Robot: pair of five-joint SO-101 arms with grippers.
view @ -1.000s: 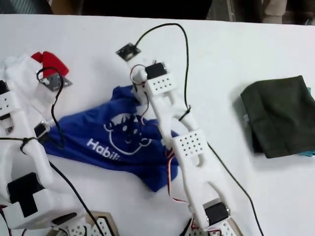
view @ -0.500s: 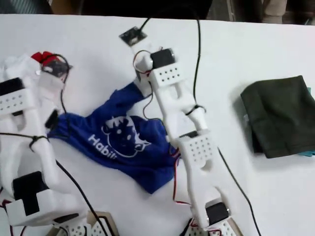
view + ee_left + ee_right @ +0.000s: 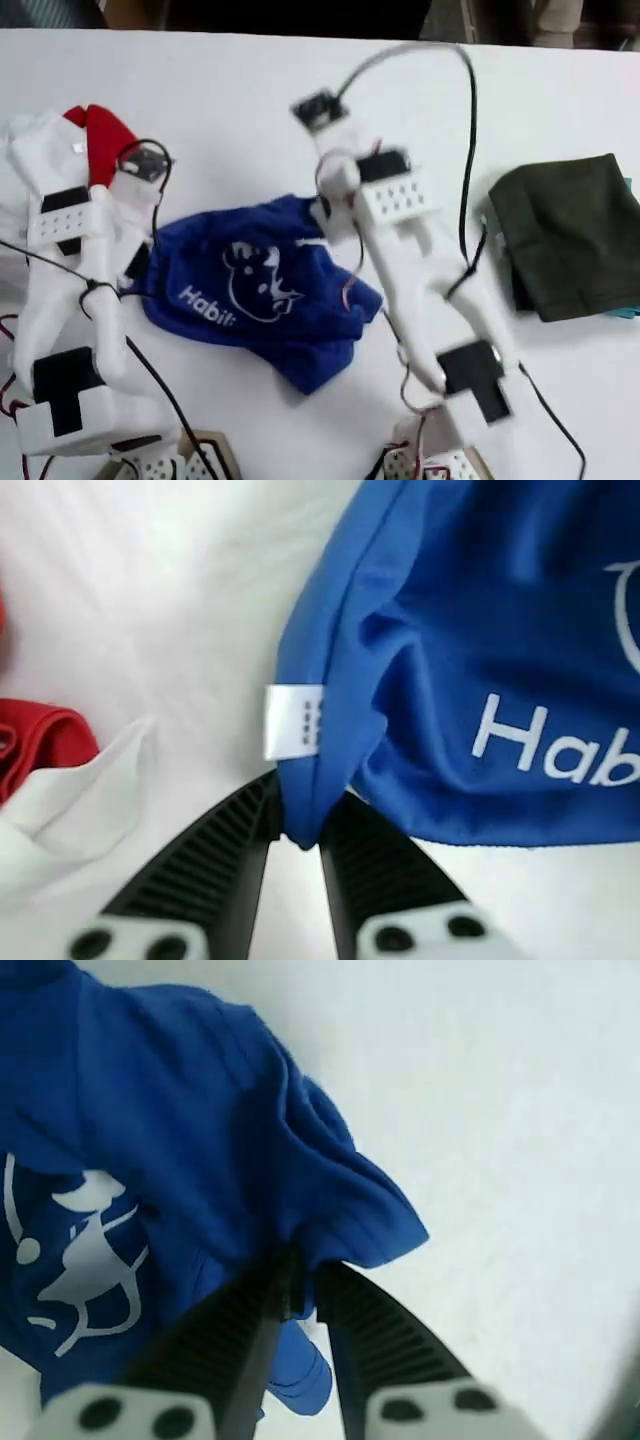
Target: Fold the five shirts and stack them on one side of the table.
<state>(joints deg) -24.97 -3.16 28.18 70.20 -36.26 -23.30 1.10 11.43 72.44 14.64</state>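
Blue cloth lies crumpled mid-table: the blue shirt (image 3: 260,300) stretches between the two arms. The left gripper (image 3: 300,830) is clamped tight on its hem just below the white tag (image 3: 292,720). The right gripper (image 3: 300,1295) is pinched closed on a fold at the opposite edge. The shirt's long axis runs gripper to gripper, so flattening it probably needs both to pull apart. The folded green shirt (image 3: 570,235) sits well apart, nearer the right arm.

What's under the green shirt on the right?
A teal edge peeks out from beneath the green shirt. The rest is covered, so what it belongs to cannot be told.
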